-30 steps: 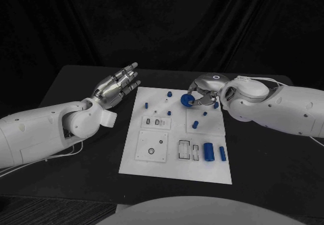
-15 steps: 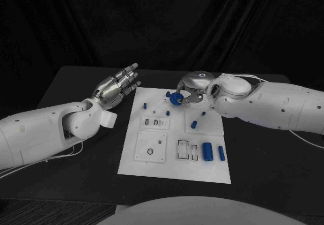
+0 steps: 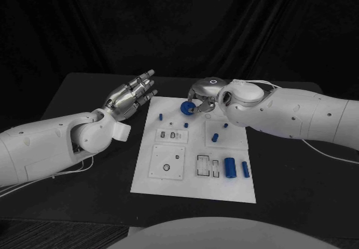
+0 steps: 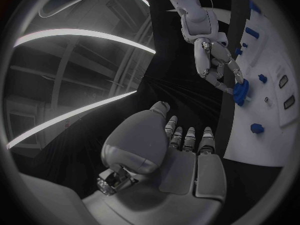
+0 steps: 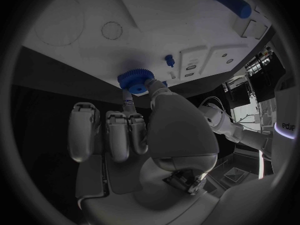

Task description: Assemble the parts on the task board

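- My right robot hand (image 3: 203,99) pinches a blue gear (image 3: 187,107) between thumb and finger; the right wrist view shows the toothed disc (image 5: 135,80) at my fingertips, close over the white surface.
- In the last second this hand has carried the gear leftward across the top of the frame: it was above the upper right part of the task board (image 3: 196,176), and now it hangs over the upper middle, near the small blue pegs (image 3: 185,125) standing there.
- I read this as transport nearly finished, with seating the gear on its post being the next step. Whether the gear already touches a post I cannot tell, since the hand hides that spot.
- My left robot hand (image 3: 131,97) is spread and empty, held above the desk (image 3: 90,88) in the upper left of the frame, just beside the board's left edge. It has not moved.
- Two larger blue cylinders (image 3: 230,167) lie in the lower right part of the board, and another blue peg (image 3: 215,137) stands mid-board, all untouched.
- Much of the assembly looks undone.
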Tool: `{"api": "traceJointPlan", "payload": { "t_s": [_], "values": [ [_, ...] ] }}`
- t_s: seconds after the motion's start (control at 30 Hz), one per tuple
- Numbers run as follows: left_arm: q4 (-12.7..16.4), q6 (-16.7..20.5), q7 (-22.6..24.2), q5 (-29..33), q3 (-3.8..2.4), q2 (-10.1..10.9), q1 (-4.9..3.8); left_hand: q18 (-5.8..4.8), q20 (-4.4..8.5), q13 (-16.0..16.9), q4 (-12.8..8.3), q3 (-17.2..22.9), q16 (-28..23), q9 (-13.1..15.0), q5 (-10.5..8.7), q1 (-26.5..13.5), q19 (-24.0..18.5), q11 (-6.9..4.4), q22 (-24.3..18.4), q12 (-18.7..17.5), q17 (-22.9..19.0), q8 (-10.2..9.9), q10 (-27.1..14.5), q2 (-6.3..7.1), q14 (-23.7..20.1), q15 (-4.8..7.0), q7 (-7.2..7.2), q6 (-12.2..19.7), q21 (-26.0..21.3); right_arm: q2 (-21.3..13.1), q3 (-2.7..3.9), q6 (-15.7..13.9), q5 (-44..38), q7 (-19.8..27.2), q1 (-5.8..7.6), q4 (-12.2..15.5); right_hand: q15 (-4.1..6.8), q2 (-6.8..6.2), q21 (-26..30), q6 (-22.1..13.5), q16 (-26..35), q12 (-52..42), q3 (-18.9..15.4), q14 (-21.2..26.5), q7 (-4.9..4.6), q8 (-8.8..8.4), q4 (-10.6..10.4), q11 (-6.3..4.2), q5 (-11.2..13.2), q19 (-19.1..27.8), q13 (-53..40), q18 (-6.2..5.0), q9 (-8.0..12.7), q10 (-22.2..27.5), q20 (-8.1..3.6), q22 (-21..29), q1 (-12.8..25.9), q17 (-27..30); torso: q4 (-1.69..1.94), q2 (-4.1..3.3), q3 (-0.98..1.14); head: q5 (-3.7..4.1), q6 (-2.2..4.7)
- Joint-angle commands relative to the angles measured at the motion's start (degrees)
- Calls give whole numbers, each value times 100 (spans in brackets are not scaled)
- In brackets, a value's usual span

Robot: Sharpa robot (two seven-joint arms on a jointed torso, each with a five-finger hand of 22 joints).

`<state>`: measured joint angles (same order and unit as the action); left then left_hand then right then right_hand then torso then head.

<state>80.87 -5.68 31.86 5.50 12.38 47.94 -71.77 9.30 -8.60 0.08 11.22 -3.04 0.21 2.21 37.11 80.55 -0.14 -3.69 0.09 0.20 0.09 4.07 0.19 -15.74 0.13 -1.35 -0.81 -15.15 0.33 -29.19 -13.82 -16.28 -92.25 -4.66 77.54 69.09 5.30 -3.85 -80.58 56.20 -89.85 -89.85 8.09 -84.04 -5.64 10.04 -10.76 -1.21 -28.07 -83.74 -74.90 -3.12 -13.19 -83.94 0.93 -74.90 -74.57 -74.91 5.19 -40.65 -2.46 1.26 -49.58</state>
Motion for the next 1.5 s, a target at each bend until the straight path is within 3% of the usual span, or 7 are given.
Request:
{"api": "traceJointPlan", "payload": {
  "t_s": [0.03, 0.5, 0.87, 0.93, 1.03, 1.17, 1.5],
  "values": [
    [7, -91, 55, 5, -6, -18, 5, 94, -37, -8, 9, 32, -21, 4, 34, 25, 14, 40, -9, -20, -9, 32, -19, -39, -13, -41, 27, -9, -33, 63, 8, 75, 32, 78, -17, -75, -12, 48, -30, 256, -15, -15, 26, -596, 267, 111, -2, 35, 33, -127, -1510, 86, -484, -606, 31, -1104, -39, -1509, 19, -7, 1, 17, 0],
    [1, -94, 46, 5, -6, -23, 5, 94, -40, -8, 5, 41, -21, 3, 34, 24, 14, 40, -9, -20, -9, 32, -19, -38, -13, -46, 28, -7, -33, 203, 12, 206, 40, 72, -23, -147, -27, 39, -4, 187, -15, -15, 64, -596, 240, 7, 3, 53, 173, -114, -1510, 79, -463, -606, 49, -1104, -31, -1509, -15, 3, -6, 6, -15],
    [-2, -103, 33, 5, -6, -28, 5, 94, -44, -8, 1, 50, -21, 4, 33, 22, 14, 41, -9, -20, -9, 35, -19, -35, -13, -51, 28, -10, -33, 278, 12, 408, 41, 18, -41, -209, -23, -20, 102, -341, -15, -15, 175, -596, 212, -476, -13, -21, 359, -59, -1510, 56, -206, -606, 55, -1092, 21, -1509, -28, 4, -5, -12, -18],
    [-7, -107, 31, 5, -6, -31, 5, 94, -44, -8, 1, 50, -21, 4, 33, 22, 14, 41, -9, -20, -9, 35, -19, -35, -13, -51, 28, -10, -33, 282, 11, 425, 41, 14, -44, -202, -1, -40, 124, -613, -15, -15, 199, -596, 274, -636, -7, -62, 444, -50, -1510, 50, -81, -606, 42, -1094, 25, -1509, -21, 4, -4, -9, -15],
    [-15, -115, 28, 5, -6, -40, 5, 94, -44, -8, 1, 50, -21, 4, 33, 22, 14, 41, -9, -20, -9, 35, -19, -35, -13, -51, 28, -10, -33, 289, 11, 467, 41, -3, -47, -196, 39, -49, 153, -888, -15, -15, 202, -596, 332, -655, 5, -110, 608, -38, -1510, 44, 60, -606, 7, -1094, 43, -1509, -19, 4, -4, -9, -14],
    [-21, -124, 23, 5, -6, -47, 5, 94, -44, -8, 1, 50, -21, 4, 33, 22, 14, 41, -9, -20, -9, 35, -19, -35, -13, -51, 28, -10, -33, 287, 11, 499, 41, -20, -49, -194, 83, -40, 244, -1844, -15, -15, 172, -596, 421, -692, 39, -180, 830, 4, -1510, 27, 406, -606, -31, -1077, 67, -1509, -16, 5, -3, -9, -19],
    [-37, -130, 16, 5, -6, -52, 6, 94, -49, -8, -4, 61, -21, 3, 32, 20, 14, 44, -9, -20, -9, 35, -19, -32, -13, -56, 30, -5, -33, 249, 11, 440, 41, -32, -50, -180, 113, -10, 333, -2399, 25, -15, 123, -583, 474, -728, 74, -226, 1086, 41, -1510, 10, 633, -606, -64, -1064, 89, -1466, -18, 5, -1, -16, -23]
  ]
}}
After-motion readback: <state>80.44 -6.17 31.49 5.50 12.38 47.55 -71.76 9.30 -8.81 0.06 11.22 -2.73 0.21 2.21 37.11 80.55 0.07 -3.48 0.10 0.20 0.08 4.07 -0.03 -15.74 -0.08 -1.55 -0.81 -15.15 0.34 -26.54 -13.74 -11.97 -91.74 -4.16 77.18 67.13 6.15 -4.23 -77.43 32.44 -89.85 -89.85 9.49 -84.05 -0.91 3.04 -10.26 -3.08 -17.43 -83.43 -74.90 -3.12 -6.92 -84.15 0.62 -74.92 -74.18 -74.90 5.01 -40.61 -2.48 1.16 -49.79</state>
